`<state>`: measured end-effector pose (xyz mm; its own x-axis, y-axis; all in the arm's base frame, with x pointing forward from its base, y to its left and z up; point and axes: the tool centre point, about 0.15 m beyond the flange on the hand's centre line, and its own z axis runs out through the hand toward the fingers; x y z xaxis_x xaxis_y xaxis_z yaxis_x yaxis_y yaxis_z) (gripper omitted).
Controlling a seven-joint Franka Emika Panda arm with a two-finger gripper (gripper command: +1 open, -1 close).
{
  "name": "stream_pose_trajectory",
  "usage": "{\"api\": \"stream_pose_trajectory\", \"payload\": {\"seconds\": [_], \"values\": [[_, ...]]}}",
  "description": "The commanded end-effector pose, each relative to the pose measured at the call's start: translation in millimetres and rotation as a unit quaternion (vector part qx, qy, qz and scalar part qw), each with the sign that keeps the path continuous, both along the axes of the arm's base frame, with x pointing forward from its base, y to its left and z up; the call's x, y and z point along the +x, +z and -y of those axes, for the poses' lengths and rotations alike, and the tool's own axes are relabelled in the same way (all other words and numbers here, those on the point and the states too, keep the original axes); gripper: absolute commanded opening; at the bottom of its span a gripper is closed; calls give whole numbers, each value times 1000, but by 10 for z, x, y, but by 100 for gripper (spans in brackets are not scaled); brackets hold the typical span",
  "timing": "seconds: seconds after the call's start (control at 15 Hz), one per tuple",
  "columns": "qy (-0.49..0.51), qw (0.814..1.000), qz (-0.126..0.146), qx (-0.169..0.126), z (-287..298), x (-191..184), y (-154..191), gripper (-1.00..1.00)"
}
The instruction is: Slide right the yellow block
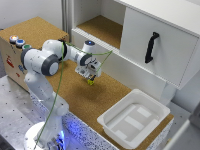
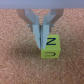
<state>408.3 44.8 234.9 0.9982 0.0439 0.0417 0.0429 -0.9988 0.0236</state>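
One white Franka arm [image 1: 42, 62] reaches across a cork-topped counter [image 1: 75, 92], its gripper [image 1: 90, 76] pointing down at the yellow block [image 1: 91, 82], which lies on the cork near the middle of the exterior view, roughly at the ten o'clock direction from the white tray [image 1: 134, 120] and well apart from it. In the wrist view the gripper [image 2: 40, 36] has its two grey fingers [image 2: 35, 27] drawn close, with only a thin dark slit between their tips, and nothing is seen pinched in that slit. The tips sit against one upper edge of the yellow block [image 2: 50, 46], beside it instead of around it; whether they truly touch it or stand just off it cannot be told from the blur. Dark letter-like marks show on the block's faces, one on the upper face and another on the side face nearer the camera. On the exterior view's left, a wooden box [image 1: 10, 57] carries three round coloured buttons [image 1: 19, 41] on its top, at about ten o'clock from the block. A white cabinet [image 1: 155, 45] with a black handle [image 1: 151, 47] stands at roughly two o'clock from the block, and an open shelf with a cork floor [image 1: 102, 30] lies at about twelve o'clock. A green cable [image 1: 62, 75] runs along the arm down toward its base.
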Motion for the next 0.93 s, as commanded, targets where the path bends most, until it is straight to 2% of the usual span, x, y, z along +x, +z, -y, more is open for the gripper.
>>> {"api": "stream_pose_trajectory", "payload": {"seconds": [0.0,0.2,0.27,0.47,0.6,0.67,0.73,0.87], "values": [[-21,998,-26,-45,173,20,27,-100],[-16,999,-25,-31,118,-20,112,-100],[-26,999,-24,-19,146,-26,160,100],[-26,1000,13,0,82,-5,491,100],[-4,1000,26,-7,-37,15,690,100],[3,1000,27,-10,-93,17,753,100],[3,1000,14,-14,-118,19,748,100],[3,1000,14,-14,-118,19,748,100]]}}
